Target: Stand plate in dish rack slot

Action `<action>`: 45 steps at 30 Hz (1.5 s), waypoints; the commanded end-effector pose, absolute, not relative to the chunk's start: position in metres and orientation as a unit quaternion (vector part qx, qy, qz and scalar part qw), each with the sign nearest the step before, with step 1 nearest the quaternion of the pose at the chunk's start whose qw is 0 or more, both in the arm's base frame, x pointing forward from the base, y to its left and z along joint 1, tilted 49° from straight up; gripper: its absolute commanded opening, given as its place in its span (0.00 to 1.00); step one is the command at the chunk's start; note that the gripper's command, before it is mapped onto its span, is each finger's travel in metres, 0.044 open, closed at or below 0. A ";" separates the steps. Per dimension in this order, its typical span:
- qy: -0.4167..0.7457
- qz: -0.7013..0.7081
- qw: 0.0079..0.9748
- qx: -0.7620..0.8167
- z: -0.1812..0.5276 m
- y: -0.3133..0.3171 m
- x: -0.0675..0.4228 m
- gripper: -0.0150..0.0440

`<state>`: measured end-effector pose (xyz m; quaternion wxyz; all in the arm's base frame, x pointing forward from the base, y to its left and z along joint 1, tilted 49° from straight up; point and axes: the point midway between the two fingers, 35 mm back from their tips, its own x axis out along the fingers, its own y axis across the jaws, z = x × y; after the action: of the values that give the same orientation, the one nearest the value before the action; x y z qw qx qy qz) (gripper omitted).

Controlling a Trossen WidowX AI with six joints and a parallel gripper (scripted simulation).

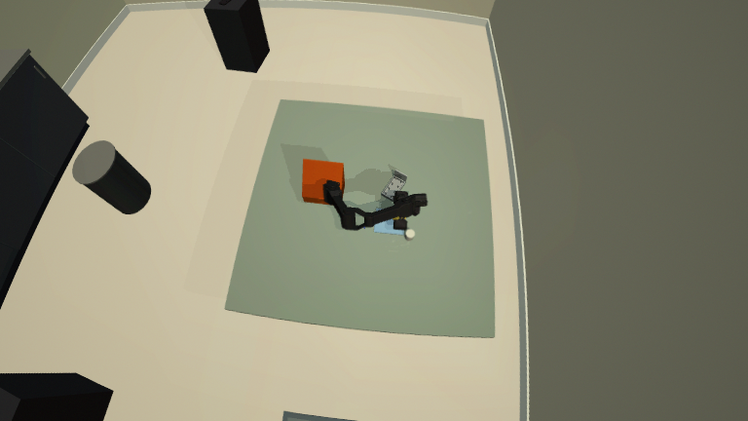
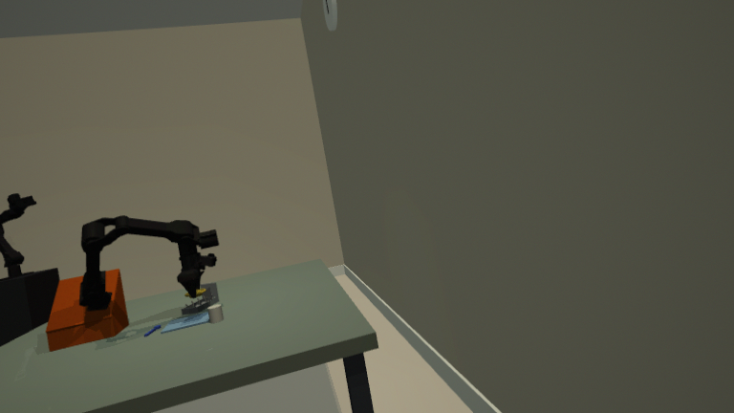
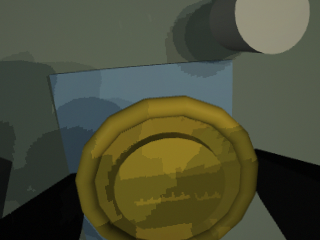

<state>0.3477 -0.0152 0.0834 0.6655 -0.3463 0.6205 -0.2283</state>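
Observation:
The yellow round plate [image 2: 196, 293] [image 3: 170, 185] is raised level above the blue mat, its face toward the wrist camera. My gripper [image 2: 193, 291] [image 3: 167, 171] is shut on the plate, with one black finger at each side of its rim in the wrist view. In the top view the arm hides most of the plate. The grey dish rack [image 1: 393, 185] [image 2: 213, 292] stands on the table beside the plate, farther from the exterior camera. Its lower part is partly hidden by the arm in the top view, and its slots are too small to tell apart.
The blue mat [image 1: 385, 228] [image 2: 181, 323] [image 3: 150, 82] lies under the plate. A whitish cylinder [image 1: 409, 234] [image 2: 215, 313] [image 3: 272, 25] stands at the mat's corner. A blue pen-like thing [image 2: 152, 330] lies nearby. The arm stands on an orange box [image 1: 316, 170] [image 2: 69, 303] on the green table [image 1: 353, 289] [image 2: 303, 305].

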 end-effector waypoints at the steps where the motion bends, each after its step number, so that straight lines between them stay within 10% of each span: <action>1: 0.620 -0.229 0.668 -0.342 0.094 -0.002 0.348 0.25; 45: 0.561 -0.368 0.719 -0.181 0.050 0.112 0.250 0.25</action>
<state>0.2520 0.1158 0.0538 0.7271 -0.1795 0.5491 -0.3709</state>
